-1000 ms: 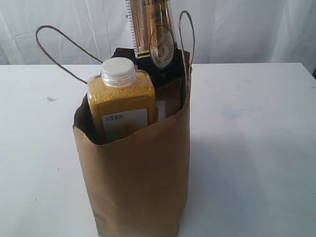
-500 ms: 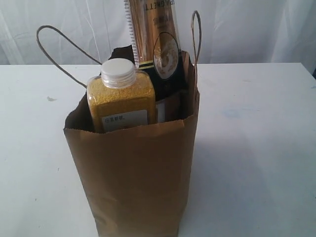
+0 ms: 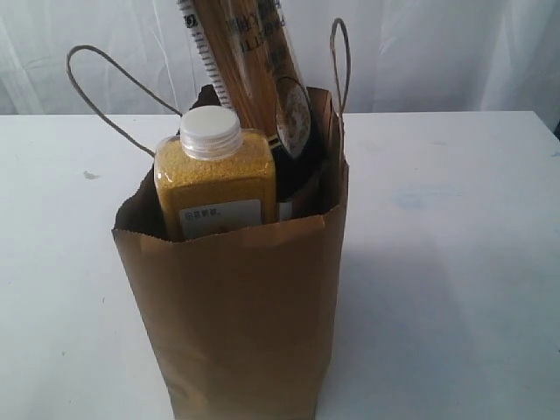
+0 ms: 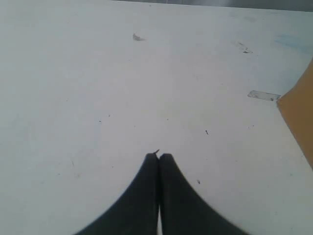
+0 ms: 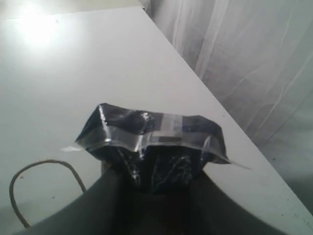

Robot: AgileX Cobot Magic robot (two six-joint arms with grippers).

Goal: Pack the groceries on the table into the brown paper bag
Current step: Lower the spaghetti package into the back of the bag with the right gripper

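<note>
Right wrist view: the right gripper was part-way closed on the packet's crimped top end, and it was opening. In the exterior view the packet leaned left, its lower end down inside the bag behind the bottle. How deep it sat I could not tell. The smart play was to stand it upright, lower it till it bottomed out, then release gently. The left gripper sat fully closed, empty, over the table near the bag.
</note>
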